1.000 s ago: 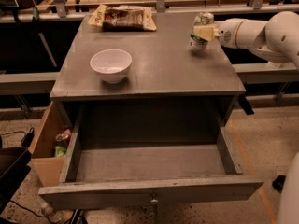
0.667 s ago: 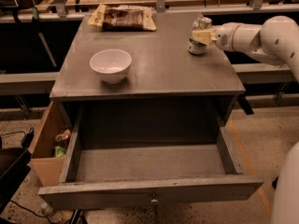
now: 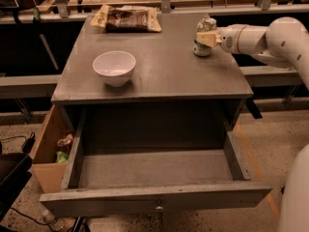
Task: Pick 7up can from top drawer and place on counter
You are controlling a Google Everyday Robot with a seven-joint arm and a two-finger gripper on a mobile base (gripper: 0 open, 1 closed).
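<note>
The 7up can (image 3: pixel 204 29) stands upright on the counter (image 3: pixel 169 66) near its back right corner. My gripper (image 3: pixel 208 38) reaches in from the right on a white arm and is opening around the can, with a cream finger (image 3: pixel 206 39) across the can's side. The top drawer (image 3: pixel 154 199) is pulled fully open below the counter, and its grey inside holds nothing. A small metal knob (image 3: pixel 158 207) sits on its front panel.
A white bowl (image 3: pixel 114 67) stands on the counter's left half. A brown snack bag (image 3: pixel 128 19) lies at the back edge. A tan cardboard box (image 3: pixel 48 149) with some items sits on the floor to the left of the drawer. Wooden workbenches run behind.
My gripper has carried the can slightly left and down, from just above the counter's right back corner to resting on its surface.
</note>
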